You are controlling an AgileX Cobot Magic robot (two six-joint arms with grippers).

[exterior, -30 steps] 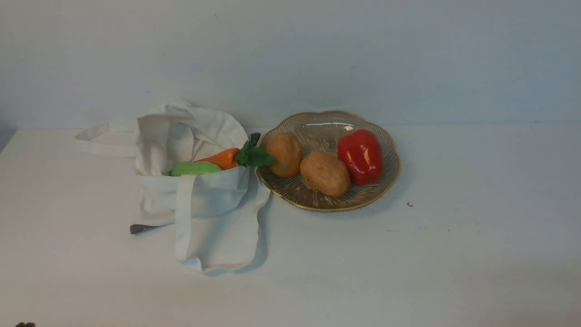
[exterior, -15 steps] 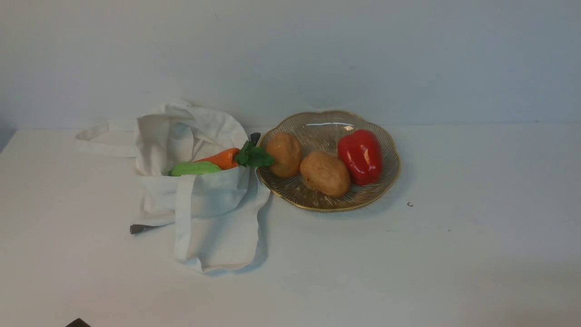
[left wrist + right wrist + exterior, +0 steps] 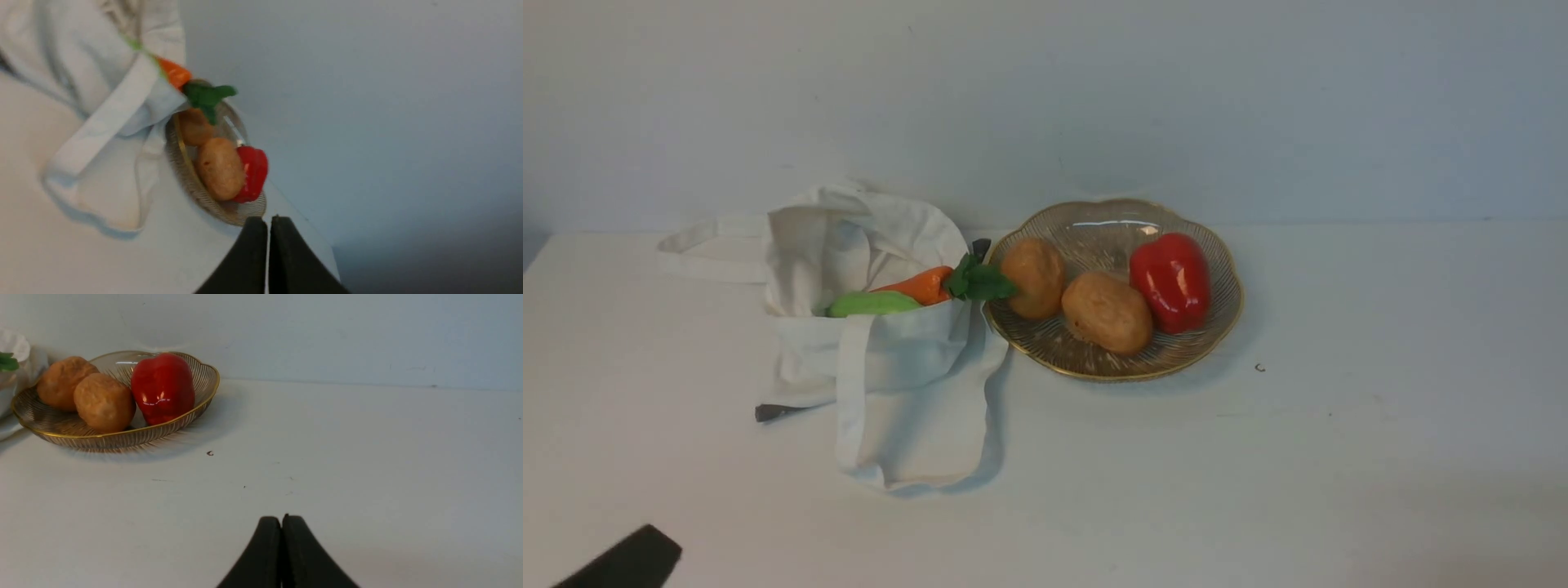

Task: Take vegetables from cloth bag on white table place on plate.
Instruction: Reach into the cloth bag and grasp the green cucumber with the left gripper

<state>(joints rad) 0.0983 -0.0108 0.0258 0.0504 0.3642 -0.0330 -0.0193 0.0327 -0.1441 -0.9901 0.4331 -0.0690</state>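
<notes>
The floppy off-white canvas tote bag with flat strap handles (image 3: 898,351) lay at the left of the front frame, left of centre, its mouth gaping (and rather wrinkled about the edges). Two toy vegetables showed in that mouth: a smooth light-green oblong piece like a cucumber (image 3: 874,303), and just above it in the frame an orange carrot with a dark-green leafy top (image 3: 925,286). The carrot's leaves poked out over the bag's edge, reaching across the left rim of the plate.

That plate, a round ribbed clear-glass dish with a scalloped gold rim (image 3: 1112,377), sat in the upper middle of the frame, close beside the bag. It held two rounded light-brown vegetables like potatoes (image 3: 1107,313) (one at the left of the dish, one nearer its lower middle) and a glossy red bell pepper (image 3: 1170,282) at the right. One loop of the bag's strap trailed over the plain white tabletop (image 3: 1176,482) toward the lower left of the frame.

The dark left gripper (image 3: 270,220) poked into the lower left corner of the front frame, well apart from the bag; the left wrist view showed its fingers drawn together (a thin slit at most between them), with nothing held. The dark right gripper (image 3: 281,518) appeared only in its own wrist view, its tips closed together and empty over the tabletop.
</notes>
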